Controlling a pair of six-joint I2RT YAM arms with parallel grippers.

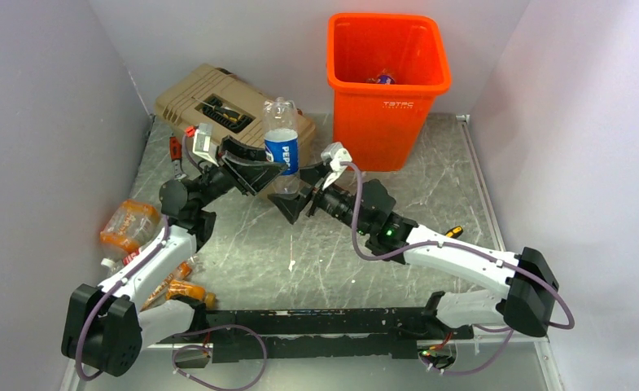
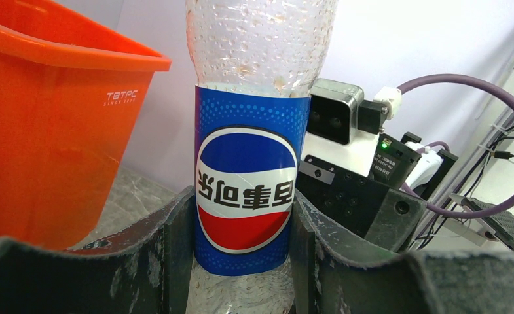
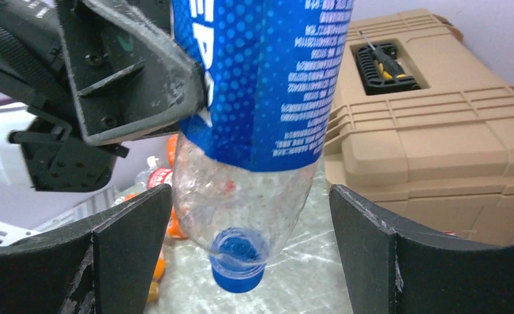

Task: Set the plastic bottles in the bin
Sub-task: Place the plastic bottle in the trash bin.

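1. Left end effector point(image 1: 265, 169): you have it closed narrow on a Pepsi bottle point(image 1: 282, 151), one finger point(image 2: 169, 252) pressed against each side of the blue label. It sits at upper centre of the overhead view.

2. Pepsi bottle: clear plastic, blue label with a red, white and blue roundel. It is held off the bench, roughly upright but inverted, with the blue cap point(image 3: 238, 263) pointing down. It is just left of the bin and not in it.

3. Right end effector point(image 1: 298, 202): your jaws stand wide and grip nothing. It is directly below the bottle in the overhead view. The right wrist view shows one finger point(image 3: 126, 252) on each side of the neck and cap, with a clear gap on both sides.

4. Bin point(image 1: 381, 122): bright orange with a rolled rim and small white lettering on the front. It stands upright at top centre-right of the overhead view, against the back wall. One bottle with a blue label point(image 1: 381, 79) is visible inside, low down.

5. Toolbox point(image 1: 210, 102): tan, ribbed, lid shut, at upper left of the overhead view, behind the left end effector.

6. Orange-labelled bottles point(image 1: 127, 226): several lie loose on the bench at lower left, beside the left arm, and another one point(image 1: 181, 289) lies close to the arm's base.

7. Bench point(image 1: 430, 179): grey, marbled surface with scuffs, walled on three sides.
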